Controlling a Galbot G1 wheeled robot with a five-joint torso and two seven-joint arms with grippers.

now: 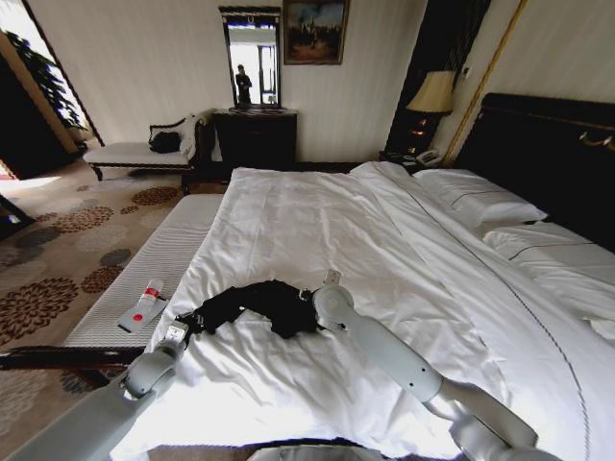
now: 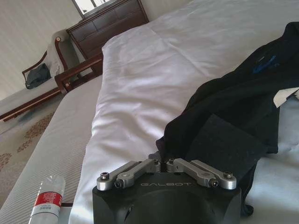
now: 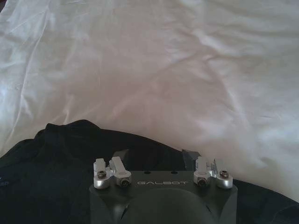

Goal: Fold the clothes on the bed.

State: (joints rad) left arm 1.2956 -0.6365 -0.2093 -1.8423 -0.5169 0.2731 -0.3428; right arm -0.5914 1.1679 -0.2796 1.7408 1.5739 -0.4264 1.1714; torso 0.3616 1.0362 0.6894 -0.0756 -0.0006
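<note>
near the foot of the bed (image 1: 317, 211), on the white duvet: the clothes (image 1: 261, 303), one black t-shirt, bunched into a dark crumpled heap rather than spread flat. at its left end, close to the mattress edge, the left gripper (image 1: 183, 325), clenched on a fold of the black fabric, as seen in the left wrist view (image 2: 164, 161). at the right end, the right gripper (image 1: 325, 286), spread wide just above the cloth (image 3: 56, 186) and grasping nothing (image 3: 154, 156). probably a spreading step before any fold: best done by lowering the right gripper onto an edge of the heap, pinching a single layer, then drawing both ends apart evenly and low over the duvet, without snagging the sheet. worth keeping away from the clear plastic bottle with a red-and-white label (image 1: 150, 293) on the bench (image 1: 144, 279) beside the bed.
</note>
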